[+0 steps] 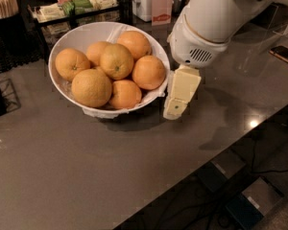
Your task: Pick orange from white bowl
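Note:
The white bowl (pixel 71 34) sits on the grey counter at upper left and holds several oranges (pixel 116 60) piled together. My white arm reaches in from the upper right. The gripper (pixel 180 94) hangs just to the right of the bowl's rim, beside the rightmost orange (pixel 148 72), with its cream-coloured finger pointing down toward the counter. It holds nothing that I can see.
The grey counter (pixel 86 166) runs to a front edge at lower right, with floor and cables below. Behind the bowl stand a black rack of packets (pixel 74 7), a cup of wooden sticks (pixel 3 4), a white container (pixel 146 1) and a small carton (pixel 162 9).

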`<state>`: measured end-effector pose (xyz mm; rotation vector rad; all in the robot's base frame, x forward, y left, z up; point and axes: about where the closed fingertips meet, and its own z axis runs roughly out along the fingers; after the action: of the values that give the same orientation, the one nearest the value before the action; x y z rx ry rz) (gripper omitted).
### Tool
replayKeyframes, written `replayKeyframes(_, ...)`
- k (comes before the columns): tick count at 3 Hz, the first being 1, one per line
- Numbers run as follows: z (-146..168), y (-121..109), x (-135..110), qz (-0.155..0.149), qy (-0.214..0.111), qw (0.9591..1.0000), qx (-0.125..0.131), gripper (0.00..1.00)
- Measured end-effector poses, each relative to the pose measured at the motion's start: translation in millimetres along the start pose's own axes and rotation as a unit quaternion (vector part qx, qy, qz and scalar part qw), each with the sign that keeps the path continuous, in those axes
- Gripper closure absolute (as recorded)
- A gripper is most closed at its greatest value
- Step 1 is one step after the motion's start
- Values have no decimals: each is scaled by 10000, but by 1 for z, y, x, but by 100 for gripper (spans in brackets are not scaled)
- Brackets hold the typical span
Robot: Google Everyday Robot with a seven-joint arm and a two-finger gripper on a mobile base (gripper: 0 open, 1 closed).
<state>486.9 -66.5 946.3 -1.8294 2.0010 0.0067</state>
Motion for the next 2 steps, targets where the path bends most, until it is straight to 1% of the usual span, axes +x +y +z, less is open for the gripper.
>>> replayKeyframes(1,5,-21,-7,-279,-186,9994,79,0)
replayKeyframes(2,11,-45,-23,-683,-498,9964,24,0)
